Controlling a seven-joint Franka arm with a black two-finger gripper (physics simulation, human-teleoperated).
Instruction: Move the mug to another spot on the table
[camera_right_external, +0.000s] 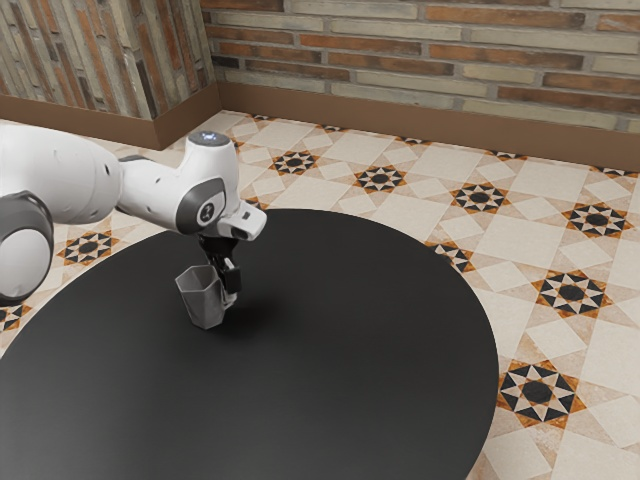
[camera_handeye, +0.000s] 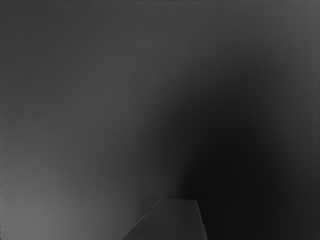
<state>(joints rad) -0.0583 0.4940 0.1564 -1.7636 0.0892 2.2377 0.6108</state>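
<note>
**Mug pinched at rim, exterior view's left part of table**

Round black table (camera_right_external: 380, 380) on patterned tile floor (camera_right_external: 560, 230). White arm (camera_right_external: 150, 190) comes in from the exterior view's left, hand pointing down. Grey faceted mug (camera_right_external: 202, 300) slightly tilted, low over the tabletop, well in from the edge. Black gripper (camera_right_external: 226, 278) pinches the mug's rim wall. Wrist view: blurred grey mug wall just under the hand.

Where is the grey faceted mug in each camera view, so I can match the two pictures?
Exterior view: the grey faceted mug appears toward the exterior view's left, against the round black table, just left of the black gripper's fingers.
Wrist view: the mug is the grey angular shape just under the hand.
Shared landmark: the table's dark top, which lies behind the mug in both.
</note>
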